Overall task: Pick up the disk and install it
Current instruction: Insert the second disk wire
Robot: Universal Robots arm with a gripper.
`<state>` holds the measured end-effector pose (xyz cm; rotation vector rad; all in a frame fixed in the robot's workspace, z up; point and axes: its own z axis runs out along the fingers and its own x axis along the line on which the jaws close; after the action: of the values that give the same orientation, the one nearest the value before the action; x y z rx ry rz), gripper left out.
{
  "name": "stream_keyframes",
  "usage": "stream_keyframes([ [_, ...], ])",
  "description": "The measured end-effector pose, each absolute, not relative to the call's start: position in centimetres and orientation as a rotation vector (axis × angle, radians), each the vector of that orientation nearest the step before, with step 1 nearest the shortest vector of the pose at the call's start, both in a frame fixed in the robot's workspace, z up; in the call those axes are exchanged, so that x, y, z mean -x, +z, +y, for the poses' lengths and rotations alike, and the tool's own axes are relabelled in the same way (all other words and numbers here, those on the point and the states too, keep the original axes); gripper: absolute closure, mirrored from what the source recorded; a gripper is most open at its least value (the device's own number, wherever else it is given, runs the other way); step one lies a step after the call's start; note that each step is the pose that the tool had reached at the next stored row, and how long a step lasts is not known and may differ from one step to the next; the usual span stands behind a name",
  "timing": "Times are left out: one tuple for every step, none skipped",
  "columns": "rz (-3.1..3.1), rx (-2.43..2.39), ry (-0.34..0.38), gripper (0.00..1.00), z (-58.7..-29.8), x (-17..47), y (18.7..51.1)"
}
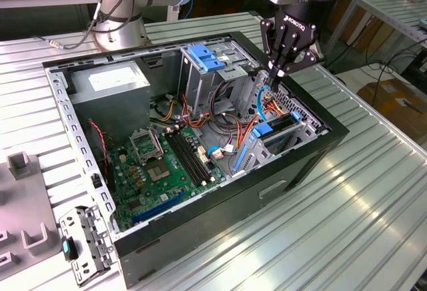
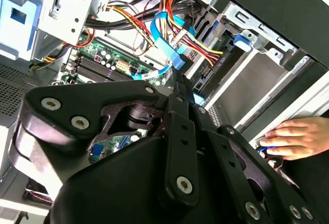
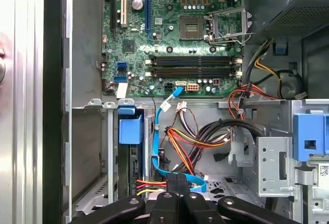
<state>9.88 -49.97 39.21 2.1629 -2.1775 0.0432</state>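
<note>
**Exterior view.** The gripper hangs over the drive-bay corner of the open computer case, at the exterior view's right. The jaws are closed, tips together and pointing down. Just under the tips a blue data cable loops among orange and red wires. The disk is seen below and near, standing on edge in the lower bay, its blue bracket uppermost. It is judged already seated or nearly so. The work in hand is judged to be at the cabling, not at lifting.

**Second wrist view.** The gripper is seen from behind, with the closed tips reaching toward the blue data cable and the wire bundle. A person's hand is in view beyond the case, well away from the gripper. It is judged no pinch risk there, but any motion is best kept slow and short.

**First wrist view.** The gripper is closed right where the blue data cable bends. Whether the cable is actually pinched cannot be told. The disk sits beside the tips, apart from them, in the bay next to the case wall, with its blue bracket toward the motherboard.

Judged good practice:
- the approach kept straight along the bay;
- loose wires kept clear of the bracket;
- no sideways drag on the cable bend.
</note>
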Motion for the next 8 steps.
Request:
stream_keyframes([
  [-2.175,-2.16,0.047,0.89,-49.9,-9.9,39.2],
  [-2.172,-2.157,0.051,0.89,-49.8,-10.0,39.2],
  [-2.17,-2.153,0.055,0.89,-49.8,-10.1,39.2],
  [-2.166,-2.147,0.063,0.89,-49.7,-10.2,39.2],
  [-2.16,-2.141,0.074,0.89,-49.6,-10.2,39.2],
  [-2.144,-2.124,0.107,0.89,-49.2,-10.2,39.2],
  [-2.132,-2.111,0.131,0.89,-48.9,-10.3,39.2],
  [-2.125,-2.104,0.144,0.89,-48.6,-10.3,39.2],
])
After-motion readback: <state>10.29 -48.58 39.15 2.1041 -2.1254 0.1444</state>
